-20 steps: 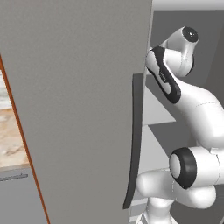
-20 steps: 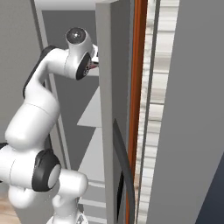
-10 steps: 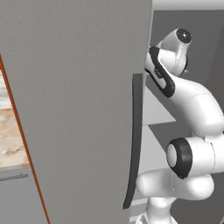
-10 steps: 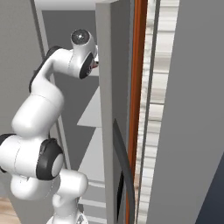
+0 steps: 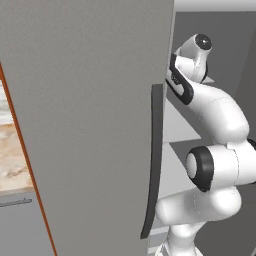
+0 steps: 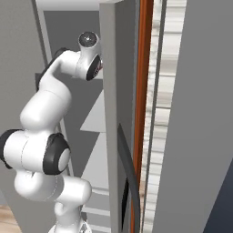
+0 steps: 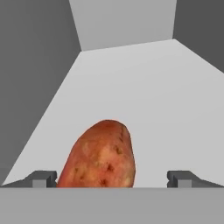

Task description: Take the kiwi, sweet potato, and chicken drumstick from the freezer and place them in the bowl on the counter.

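Observation:
A reddish-brown sweet potato (image 7: 101, 155) lies on a pale grey freezer shelf (image 7: 144, 96), lengthwise towards the hand camera. My gripper (image 7: 111, 178) is open, one fingertip (image 7: 41, 178) left of the potato's near end and the other standing well off to its right; I cannot tell if the left one touches it. In the base views my arm reaches into the open freezer behind its flat grey door (image 5: 85, 115), and the hand is hidden by that door (image 6: 116, 113). The kiwi, chicken drumstick and bowl are out of view.
The door's long dark handle (image 5: 152, 160) runs down its edge close to my arm. A strip of beige marbled counter (image 5: 12, 155) shows at far left over a grey drawer front (image 5: 20, 225). Freezer walls close in the shelf on both sides.
The arm has stretched a little further and higher into the freezer; its elbow has risen. The gripper has stayed open.

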Robot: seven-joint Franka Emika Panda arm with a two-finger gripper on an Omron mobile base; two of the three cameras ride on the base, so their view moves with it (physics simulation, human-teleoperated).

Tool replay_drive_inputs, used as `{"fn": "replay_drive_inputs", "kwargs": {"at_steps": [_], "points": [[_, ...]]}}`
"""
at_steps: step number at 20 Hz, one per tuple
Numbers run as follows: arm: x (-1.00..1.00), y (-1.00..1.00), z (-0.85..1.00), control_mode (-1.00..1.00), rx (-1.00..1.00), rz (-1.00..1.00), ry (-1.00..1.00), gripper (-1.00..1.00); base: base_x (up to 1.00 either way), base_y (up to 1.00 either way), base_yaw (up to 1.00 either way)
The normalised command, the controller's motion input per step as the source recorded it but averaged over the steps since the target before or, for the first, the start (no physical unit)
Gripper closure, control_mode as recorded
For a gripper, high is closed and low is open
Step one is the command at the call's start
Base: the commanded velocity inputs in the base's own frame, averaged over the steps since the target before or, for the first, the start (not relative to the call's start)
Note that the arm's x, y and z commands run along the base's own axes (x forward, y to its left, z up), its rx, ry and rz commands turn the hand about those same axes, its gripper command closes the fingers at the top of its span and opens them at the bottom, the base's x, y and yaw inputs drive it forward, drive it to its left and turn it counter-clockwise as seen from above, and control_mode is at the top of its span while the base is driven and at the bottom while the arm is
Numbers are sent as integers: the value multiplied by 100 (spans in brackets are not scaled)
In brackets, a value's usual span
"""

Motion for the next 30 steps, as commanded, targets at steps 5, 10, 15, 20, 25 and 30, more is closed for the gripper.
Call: {"fn": "replay_drive_inputs", "kwargs": {"at_steps": [5, 10, 15, 20, 25, 30], "points": [[26, 0, -8, -100, 0, 0, 1, -100, 0, 0, 0], [15, 0, -14, -100, 0, 0, 0, 100, 0, 0, 0], [0, 0, -12, -100, 0, 0, 0, 100, 0, 0, 0], [-9, -8, -4, -100, 0, 0, -7, 100, 0, 0, 0], [-69, -16, 14, -100, 0, 0, -8, 100, 0, 0, 0], [-100, -2, 34, -100, -1, 0, -3, 100, 0, 0, 0]]}}
